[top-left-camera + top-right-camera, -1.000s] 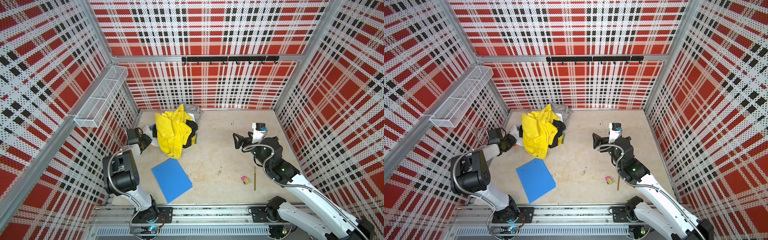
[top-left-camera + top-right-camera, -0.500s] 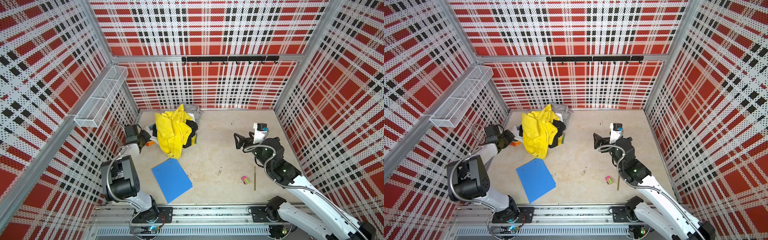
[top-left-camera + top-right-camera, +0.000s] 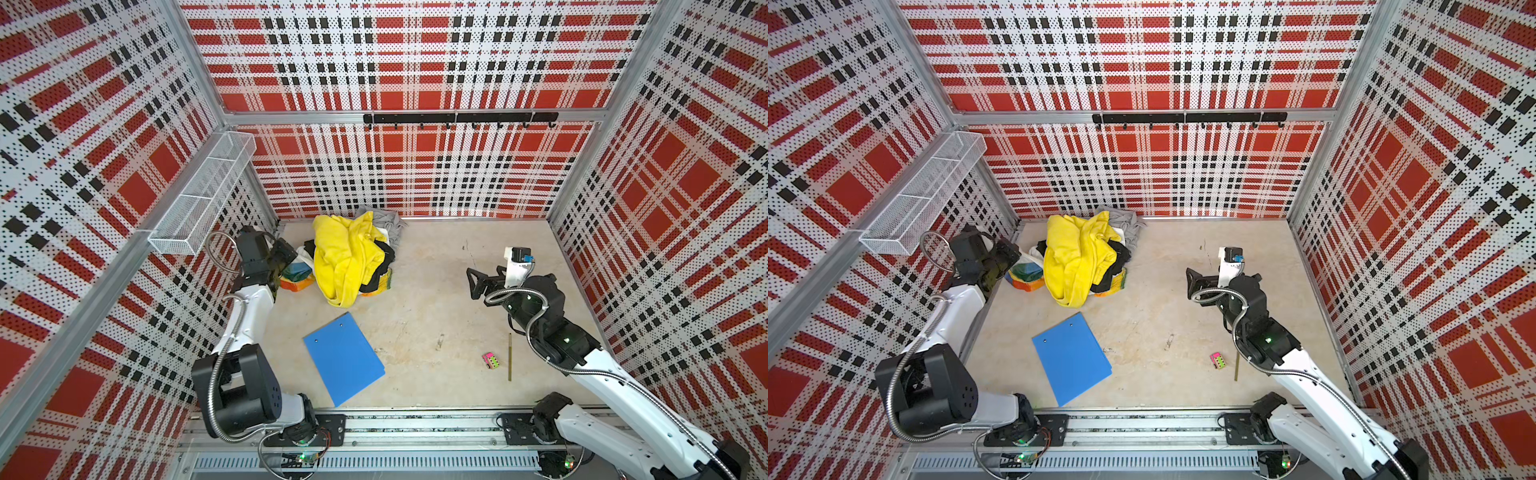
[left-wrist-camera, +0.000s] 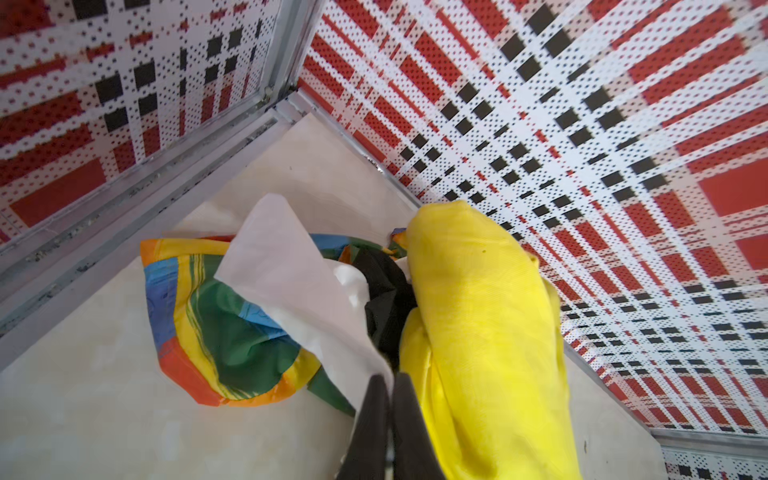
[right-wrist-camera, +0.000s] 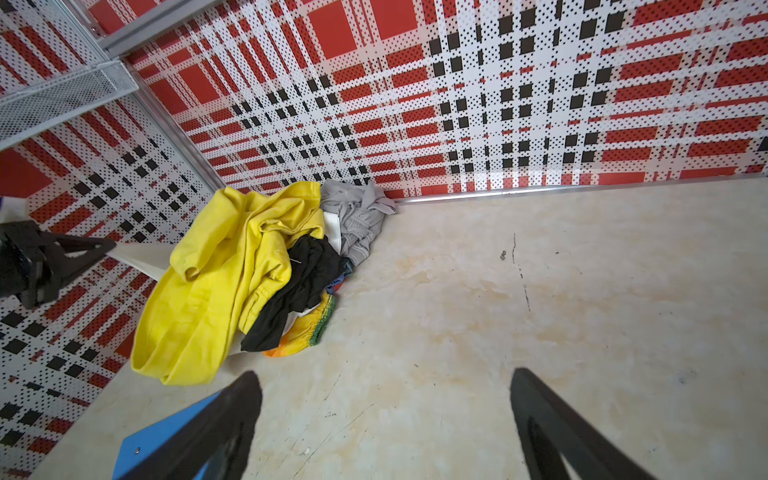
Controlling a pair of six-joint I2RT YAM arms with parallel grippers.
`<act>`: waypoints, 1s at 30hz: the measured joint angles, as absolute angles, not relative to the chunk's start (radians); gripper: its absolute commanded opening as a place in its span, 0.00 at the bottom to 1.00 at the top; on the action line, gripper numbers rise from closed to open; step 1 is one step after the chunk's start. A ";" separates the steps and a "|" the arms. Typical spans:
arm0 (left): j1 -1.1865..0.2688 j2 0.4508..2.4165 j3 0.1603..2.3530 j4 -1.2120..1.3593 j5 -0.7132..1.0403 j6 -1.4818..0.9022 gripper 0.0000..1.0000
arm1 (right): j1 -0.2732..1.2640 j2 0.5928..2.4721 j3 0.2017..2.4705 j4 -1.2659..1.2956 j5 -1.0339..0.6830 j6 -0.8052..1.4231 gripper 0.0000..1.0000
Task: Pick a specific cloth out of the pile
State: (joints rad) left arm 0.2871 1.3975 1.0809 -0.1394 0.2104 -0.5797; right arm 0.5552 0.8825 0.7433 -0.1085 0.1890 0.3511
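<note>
1. The beige floor (image 3: pixel 436 291) is scuffed and stained, walled on three sides by perforated red, white and black plaid panels
2. A wire basket (image 3: pixel 203 199) hangs on the left wall, and a black hook rail (image 3: pixel 457 118) crosses the far wall
3. The pile (image 3: pixel 349 257) sits by the far left corner; the cloth (image 4: pixel 232 336) spills from its left edge onto the floor
4. The left gripper (image 4: pixel 390 380) is clamped on a white sheet (image 4: pixel 291 282) that lies over the cloth
5. The right gripper (image 5: pixel 382 380) gapes, empty, over bare floor at right
6. A blue folder (image 3: pixel 343 357) lies near left; a toy (image 3: pixel 490 360) and a stick (image 3: pixel 510 351) lie near right
</note>
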 measured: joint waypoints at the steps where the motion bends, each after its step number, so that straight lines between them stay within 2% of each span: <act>1: 0.286 1.394 1.104 -0.150 0.211 -0.580 0.00 | 0.555 0.895 0.743 -0.109 0.186 0.352 1.00; 18: 0.259 1.351 1.247 -0.219 0.230 -0.588 0.00 | 0.568 1.015 0.743 -0.109 0.144 0.373 1.00; 30: 0.267 1.438 1.195 -0.205 0.227 -0.567 0.00 | 0.580 1.053 0.743 -0.109 0.126 0.379 1.00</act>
